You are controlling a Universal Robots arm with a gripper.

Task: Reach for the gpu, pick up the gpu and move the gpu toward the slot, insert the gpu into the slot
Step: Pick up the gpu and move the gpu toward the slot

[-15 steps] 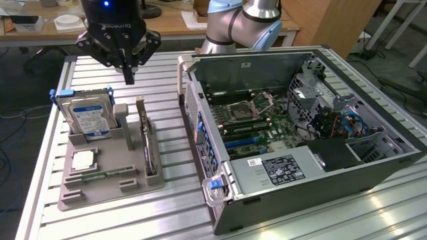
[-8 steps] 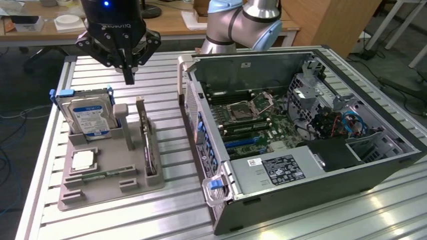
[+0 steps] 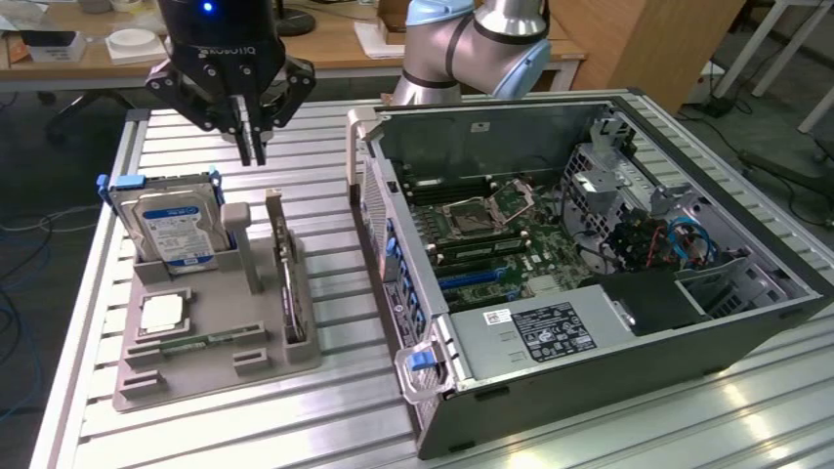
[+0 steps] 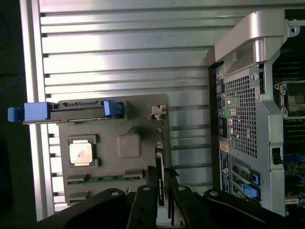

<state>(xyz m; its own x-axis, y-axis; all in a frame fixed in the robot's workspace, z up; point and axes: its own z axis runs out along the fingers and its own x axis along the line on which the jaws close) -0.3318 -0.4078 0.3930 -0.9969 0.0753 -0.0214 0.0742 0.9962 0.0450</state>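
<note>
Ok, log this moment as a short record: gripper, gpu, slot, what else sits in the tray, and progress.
gripper: up above the tray, lined up with the gpu, fingers a little apart, holding nothing
gpu: standing on edge in the grey tray, untouched
slot: blue strip on the motherboard inside the open computer case, nothing in it
also in tray: hard drive, processor, memory stick
progress: gpu not yet gripped
</note>
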